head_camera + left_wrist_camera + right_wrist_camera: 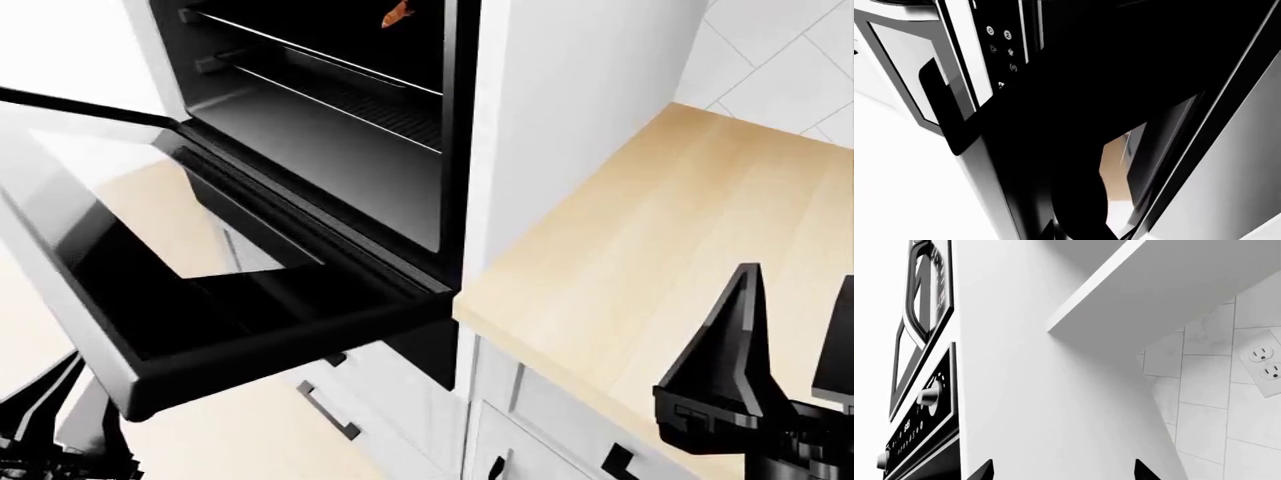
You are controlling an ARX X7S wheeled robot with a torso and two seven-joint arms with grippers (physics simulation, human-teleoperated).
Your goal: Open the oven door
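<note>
The oven door [200,260] is swung only partway down, its glossy glass window facing up and showing the floor and white cabinets through it. Behind it the black oven cavity [334,120] shows its wire racks. My left gripper [64,420] sits at the door's near edge, low at the left, its dark fingers half cut off by the frame. The door's handle is hidden. In the left wrist view the door [1074,125] fills the picture with black. My right gripper [797,300] [1064,472] stands open and holds nothing, over the counter and away from the oven.
A wood countertop [641,250] runs to the right of the oven, with white drawers [400,400] below it. The oven's control panel [921,425] and a microwave [921,295] are above. A white cabinet side [1041,390], a shelf [1154,285] and a wall outlet [1264,365] are near the right arm.
</note>
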